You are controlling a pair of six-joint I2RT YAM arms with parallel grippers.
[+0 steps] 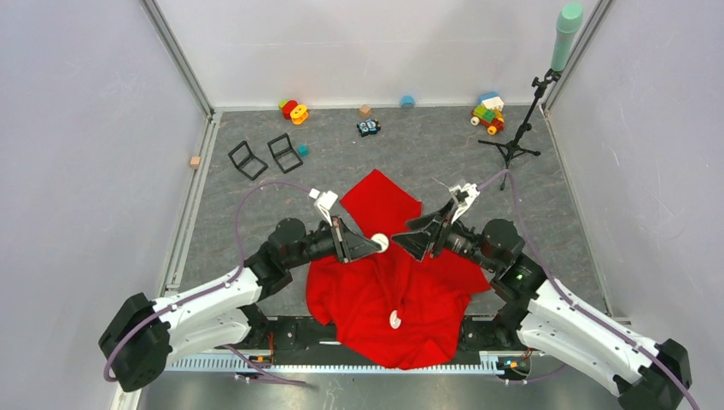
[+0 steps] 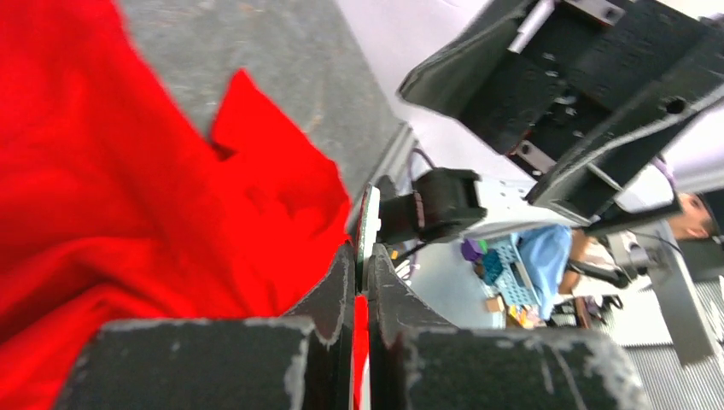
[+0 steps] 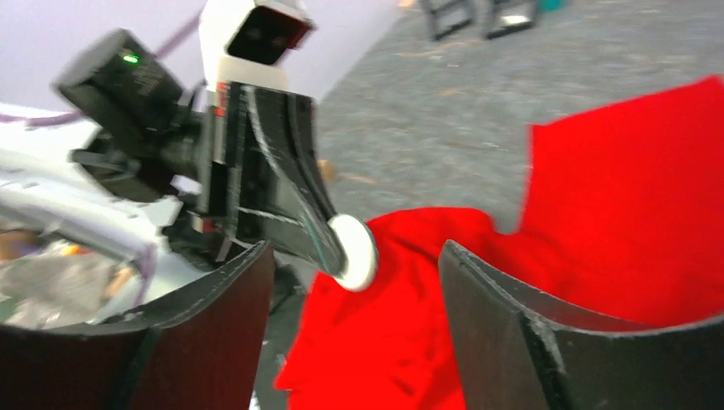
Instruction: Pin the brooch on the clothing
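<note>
The red T-shirt lies crumpled on the grey table between the two arms. It also shows in the left wrist view and the right wrist view. My left gripper is shut on a small round white brooch and holds it above the shirt. The brooch is edge-on in the left wrist view, between the shut fingers. My right gripper is open and empty, facing the left gripper tip to tip. In its own view the brooch sits between its spread fingers. A small white piece lies on the shirt's near part.
Two black folding stands lie at the back left. Small toys line the back wall. A black tripod with a green-topped pole stands at the back right. White walls enclose the table.
</note>
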